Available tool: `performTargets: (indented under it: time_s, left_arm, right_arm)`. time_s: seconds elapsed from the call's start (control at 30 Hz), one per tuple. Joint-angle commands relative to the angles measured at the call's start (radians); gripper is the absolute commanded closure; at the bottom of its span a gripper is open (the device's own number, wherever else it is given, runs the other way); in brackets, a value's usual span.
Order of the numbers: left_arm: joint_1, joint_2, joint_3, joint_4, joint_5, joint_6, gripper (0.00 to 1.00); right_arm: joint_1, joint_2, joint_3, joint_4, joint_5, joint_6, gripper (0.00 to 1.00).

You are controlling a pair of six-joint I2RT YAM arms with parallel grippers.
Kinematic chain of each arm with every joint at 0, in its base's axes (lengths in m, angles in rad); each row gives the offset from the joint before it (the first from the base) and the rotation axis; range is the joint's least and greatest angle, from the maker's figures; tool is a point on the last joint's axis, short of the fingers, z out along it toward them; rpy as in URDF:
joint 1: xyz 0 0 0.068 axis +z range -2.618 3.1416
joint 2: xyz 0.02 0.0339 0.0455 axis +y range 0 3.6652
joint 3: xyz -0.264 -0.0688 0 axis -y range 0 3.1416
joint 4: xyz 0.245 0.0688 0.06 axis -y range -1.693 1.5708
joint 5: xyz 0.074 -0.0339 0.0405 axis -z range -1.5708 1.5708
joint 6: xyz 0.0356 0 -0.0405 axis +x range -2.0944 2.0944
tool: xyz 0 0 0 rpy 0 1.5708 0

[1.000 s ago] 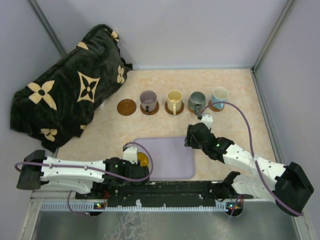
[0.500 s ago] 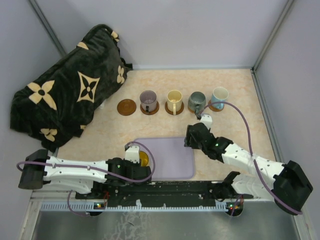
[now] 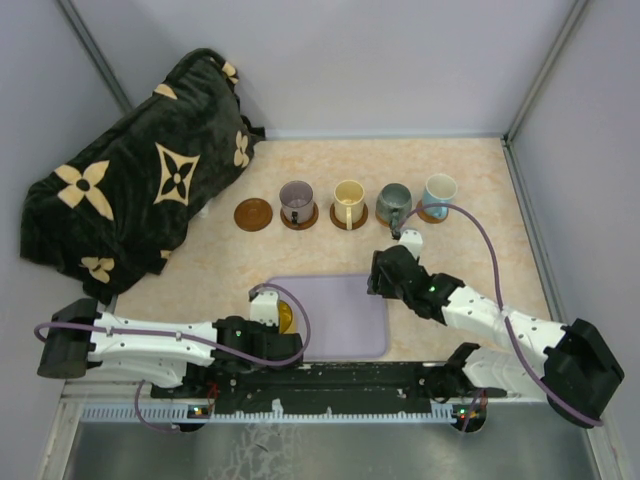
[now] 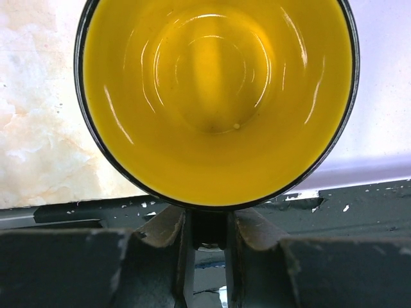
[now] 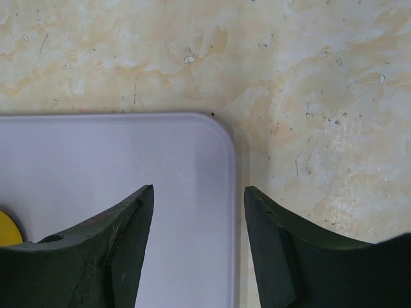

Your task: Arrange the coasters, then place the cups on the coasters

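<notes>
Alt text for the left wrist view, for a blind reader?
A yellow cup seen from above fills the frame, the left gripper shut on its near side. Marbled table shows at left, a lavender tray at right.

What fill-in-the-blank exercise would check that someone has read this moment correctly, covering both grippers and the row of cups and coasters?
1. The left gripper is shut on the yellow cup by its ____.
2. The only bare coaster lies at the ____ end of the row.
3. The right gripper hangs with jaws ____, holding nothing.
4. The number of other cups already standing in that row is ____.

Missing words: handle; left; open; four.
</notes>
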Motion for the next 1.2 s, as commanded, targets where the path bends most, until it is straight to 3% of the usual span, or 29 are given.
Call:
performTargets:
  time_s: [0.0,0.33,0.6,0.73,0.9,1.17]
  left_arm:
    - [-0.004,-0.015,0.025,-0.043,-0.062,0.009,0.93]
    - [-0.004,0.056,0.193,-0.094,-0.172,0.135,0.94]
    - [0.064,-0.007,0.201,-0.112,-0.239,0.191,0.91]
    - [0.207,-0.095,0.171,-0.015,-0.226,0.337,0.90]
    - [0.410,-0.181,0.133,0.200,-0.168,0.622,0.88]
    - [0.694,-0.071,0.159,0.436,-0.009,0.937,0.87]
  right_arm:
    - [0.008,0.004,0.015,0.038,0.008,-0.009,0.41]
    - [0.008,0.033,0.062,0.044,0.045,-0.059,0.41]
    - [0.008,0.017,0.069,0.044,0.069,-0.070,0.41]
    - [0.008,0.005,0.062,0.025,0.074,-0.056,0.41]
    - [0.008,-0.037,0.030,0.013,0.087,-0.042,0.41]
    - [0.008,-0.084,0.026,-0.042,0.121,-0.033,0.40]
